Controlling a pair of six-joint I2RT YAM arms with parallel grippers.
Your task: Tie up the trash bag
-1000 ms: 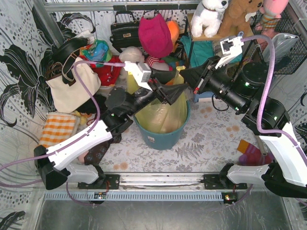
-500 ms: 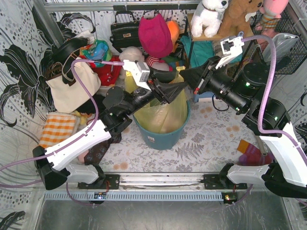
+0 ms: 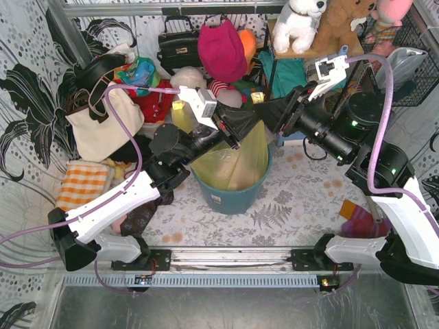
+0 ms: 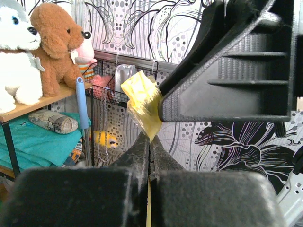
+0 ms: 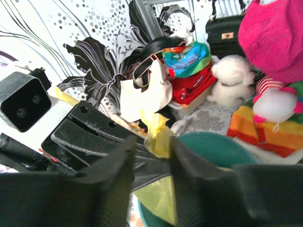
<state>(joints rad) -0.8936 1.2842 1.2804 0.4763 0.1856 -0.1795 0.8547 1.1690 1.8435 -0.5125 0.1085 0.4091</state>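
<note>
The trash bag [image 3: 233,161] is thin yellow-green plastic lining the teal bucket [image 3: 230,197]. Its far rim is pulled up into a peak above the bucket. My left gripper [image 3: 252,123] is shut on that peak. In the left wrist view the gripper [image 4: 149,137] pinches the film, and a crumpled yellow tip [image 4: 142,101] sticks out past the jaws. My right gripper [image 3: 267,113] meets it from the right. In the right wrist view the gripper [image 5: 152,137] is open, and its fingers straddle the bag's tip [image 5: 160,135] and the left gripper's fingers [image 5: 99,135].
A cream tote [image 3: 103,127], a black handbag [image 3: 180,44], a pink hat [image 3: 221,49] and soft toys [image 3: 302,24] crowd the back behind the bucket. An orange checked cloth [image 3: 81,184] lies at the left and a colourful cloth [image 3: 357,218] at the right.
My left gripper has closed on the raised top of the bag. The right gripper's jaws have parted a little around the same spot. Both arms stay almost where they were.
</note>
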